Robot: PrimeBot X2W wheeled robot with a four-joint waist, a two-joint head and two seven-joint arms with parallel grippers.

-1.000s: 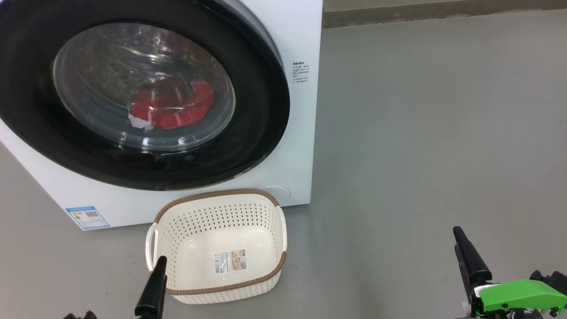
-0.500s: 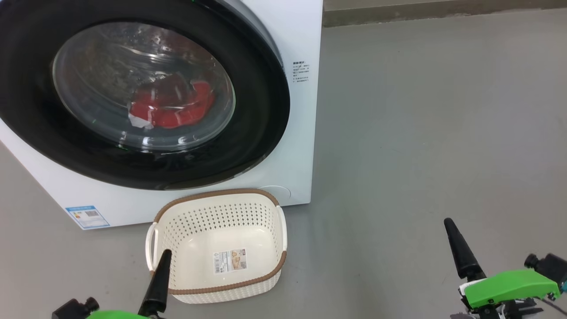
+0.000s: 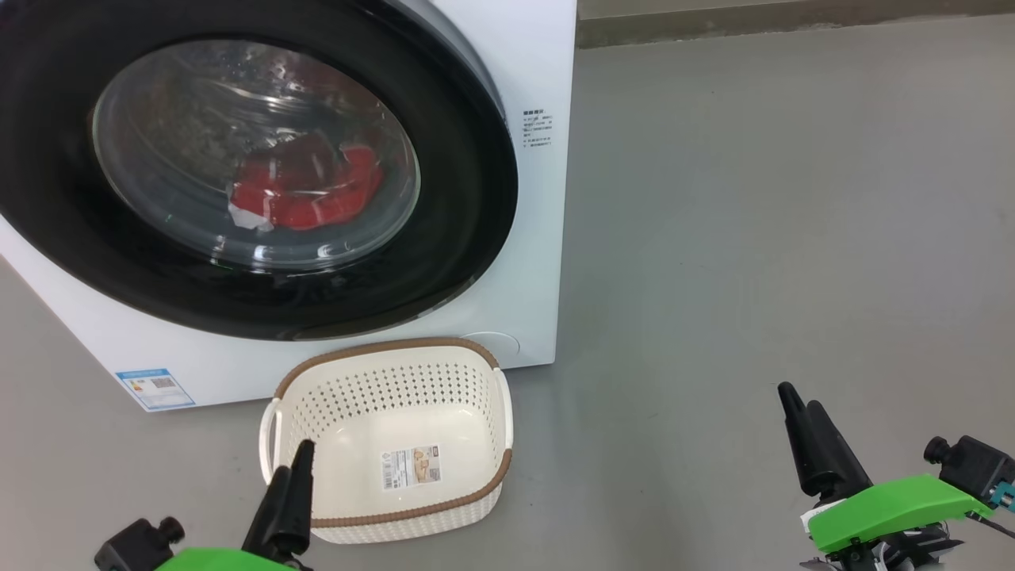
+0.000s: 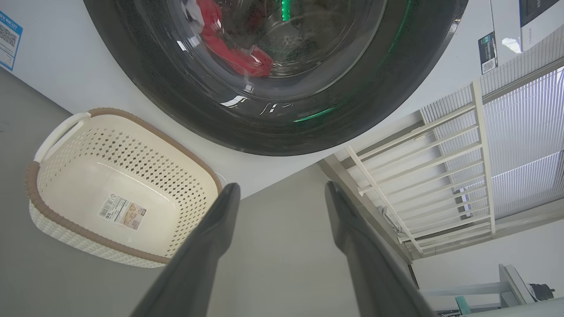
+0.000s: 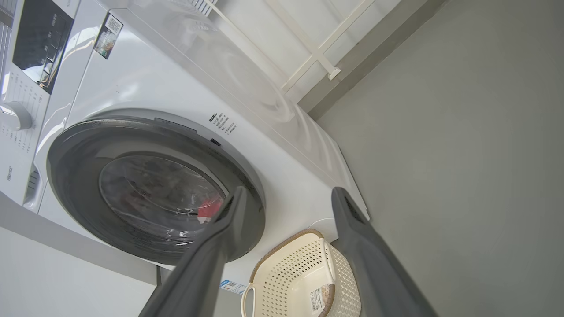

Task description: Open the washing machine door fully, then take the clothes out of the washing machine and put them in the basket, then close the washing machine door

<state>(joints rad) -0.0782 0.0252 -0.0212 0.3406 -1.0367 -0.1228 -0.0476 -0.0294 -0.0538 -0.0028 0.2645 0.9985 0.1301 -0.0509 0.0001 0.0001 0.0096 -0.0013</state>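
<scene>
Both grippers are low and empty. The left gripper (image 3: 292, 461) has its two long dark fingers spread with nothing between them. It sits on the robot's side of the small cream-white perforated plastic basket (image 3: 381, 349) with the brown woven-look rim, near the basket's left corner. The basket stands empty on the grey floor (image 3: 753, 198), just in front of the big white boxy washing machine (image 3: 531, 301). The right gripper (image 3: 799, 396) is just as wide open and bare, over open floor well to the right of the basket and the machine.

Beyond and above both grippers is the large round washing machine door (image 3: 468, 198), with its glossy black rim and bulging glass. It covers the drum mouth; whether it is latched or a crack ajar, I cannot tell. Behind the glass, the bright red clothes (image 3: 317, 198) with a white panel lie low in the drum.

So opening the door looks like the step in hand. A fingertip should hook behind the rim's right edge, never on the glass. Then pull along the door's arc, minding the basket close beneath.
</scene>
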